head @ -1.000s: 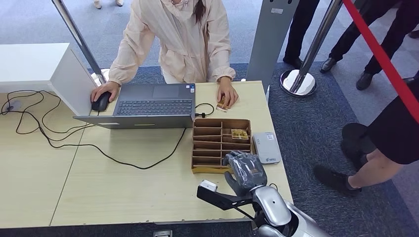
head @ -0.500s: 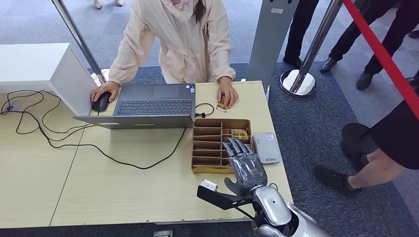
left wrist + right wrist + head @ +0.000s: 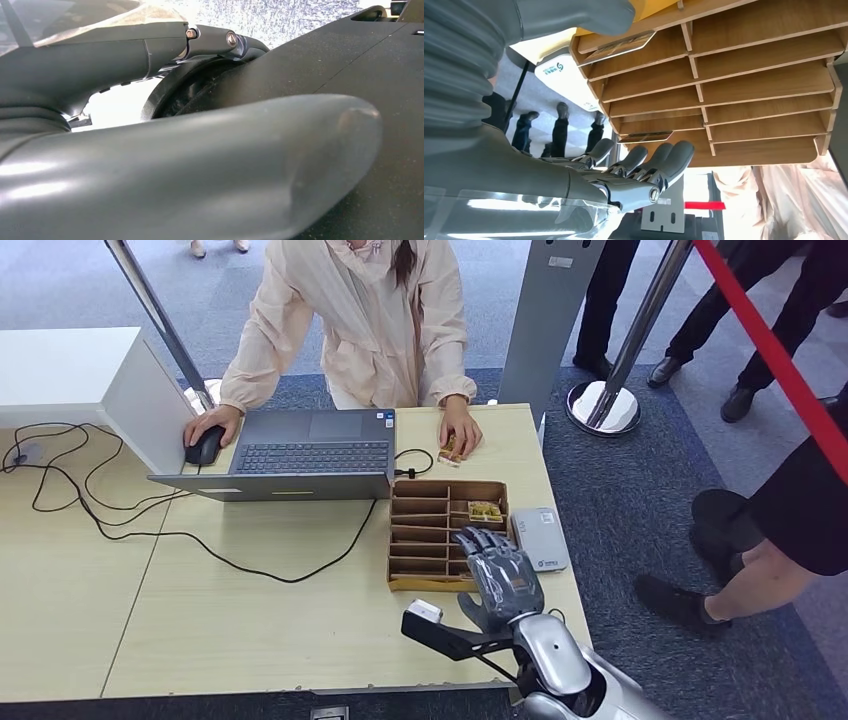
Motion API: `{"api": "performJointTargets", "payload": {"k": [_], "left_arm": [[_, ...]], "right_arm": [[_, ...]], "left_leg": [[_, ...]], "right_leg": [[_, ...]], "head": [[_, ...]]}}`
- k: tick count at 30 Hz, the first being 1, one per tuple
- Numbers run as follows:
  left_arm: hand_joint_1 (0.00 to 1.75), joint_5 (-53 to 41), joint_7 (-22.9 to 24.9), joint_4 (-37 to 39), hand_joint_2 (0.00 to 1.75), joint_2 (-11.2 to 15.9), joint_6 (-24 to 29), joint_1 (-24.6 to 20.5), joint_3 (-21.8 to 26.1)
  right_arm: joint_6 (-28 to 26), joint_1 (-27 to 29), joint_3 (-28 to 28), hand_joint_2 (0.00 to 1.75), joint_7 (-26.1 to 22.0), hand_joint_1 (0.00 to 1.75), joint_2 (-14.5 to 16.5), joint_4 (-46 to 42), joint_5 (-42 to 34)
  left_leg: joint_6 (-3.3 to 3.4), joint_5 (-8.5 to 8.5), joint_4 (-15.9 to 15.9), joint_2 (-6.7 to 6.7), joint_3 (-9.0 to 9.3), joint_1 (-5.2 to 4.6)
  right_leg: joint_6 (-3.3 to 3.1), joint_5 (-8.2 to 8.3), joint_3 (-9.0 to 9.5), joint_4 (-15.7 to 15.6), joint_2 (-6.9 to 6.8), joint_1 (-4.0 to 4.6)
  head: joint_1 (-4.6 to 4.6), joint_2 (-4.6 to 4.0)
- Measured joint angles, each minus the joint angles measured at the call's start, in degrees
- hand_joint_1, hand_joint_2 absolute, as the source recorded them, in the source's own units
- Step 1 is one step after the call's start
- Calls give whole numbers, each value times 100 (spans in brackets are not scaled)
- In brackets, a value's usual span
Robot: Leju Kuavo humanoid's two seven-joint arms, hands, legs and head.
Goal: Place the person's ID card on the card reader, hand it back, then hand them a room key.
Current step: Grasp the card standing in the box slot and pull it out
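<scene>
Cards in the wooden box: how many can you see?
2. The far card lies in a compartment toward the person, on the card reader side. The near card lies in a compartment by the right hand, which may hide more.

Head view looks bright and even to me, soft overhead light, short faint shadows under the laptop [image 3: 310,455] and wooden tray [image 3: 445,535] on the surface [image 3: 200,620]. Sharp enough overall. Left wrist view is poor: left hand [image 3: 200,165] too close, blurred, dark, with blown-out white behind it. Right wrist view is backlit; right hand [image 3: 624,175] mostly sharp, thumb soft, glare on the clear cover near the edge.
</scene>
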Motion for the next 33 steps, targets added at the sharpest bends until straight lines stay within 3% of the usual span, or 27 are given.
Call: {"api": "performJointTargets", "payload": {"k": [33], "left_arm": [[0, 0, 34, 0, 0, -13, -1, 0, 0]], "right_arm": [[338, 2, -77, 175, 292, 48, -67, 94, 251]], "left_leg": [[0, 0, 0, 0, 0, 0]], "right_leg": [[0, 0, 0, 0, 0, 0]], "head": [[1, -1]]}}
